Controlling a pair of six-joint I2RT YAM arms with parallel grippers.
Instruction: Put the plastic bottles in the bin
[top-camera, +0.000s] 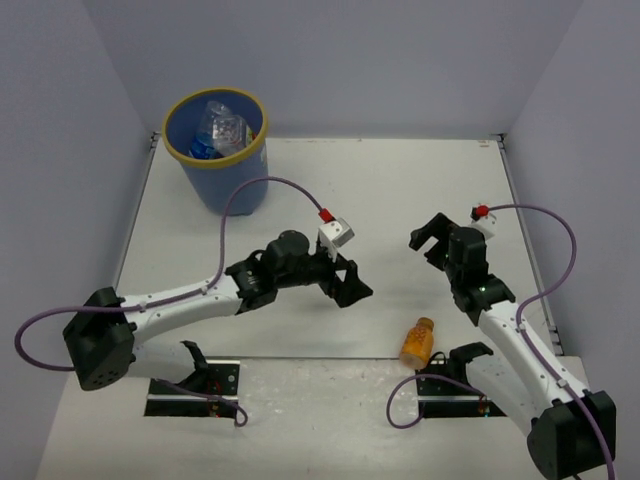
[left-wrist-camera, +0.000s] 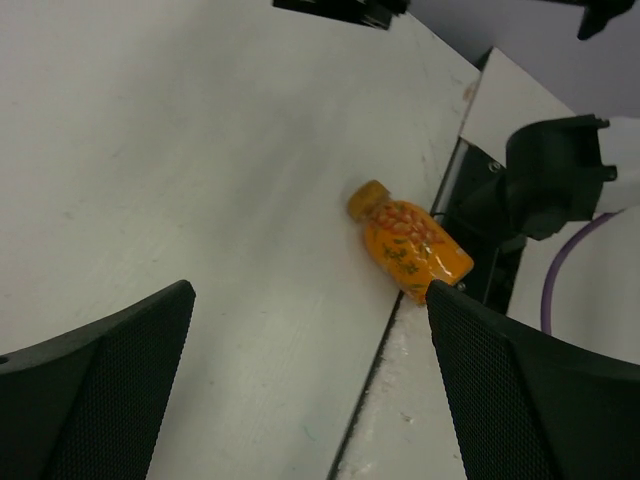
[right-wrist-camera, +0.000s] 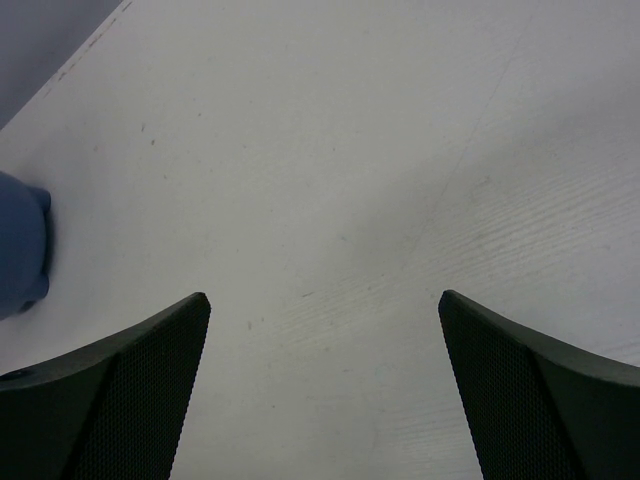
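Top external: one orange bottle (top-camera: 417, 342) lying on table (top-camera: 400, 180); one blue bin (top-camera: 216, 190) holding clear bottles (top-camera: 222, 128), count unclear; label text unreadable. Left gripper (top-camera: 352, 283), right gripper (top-camera: 424, 232) both spread apart.

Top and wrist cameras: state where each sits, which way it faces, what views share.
Top external: above, behind the arms, looking down on table, bin, orange bottle; both arms show.
Left wrist: on the left arm, facing the orange bottle; the left gripper, open, frames it.
Right wrist: on the right arm, facing bare table and the bin's side; right gripper open.
Shared: top and left wrist, the bottle; top and right wrist, the bin.
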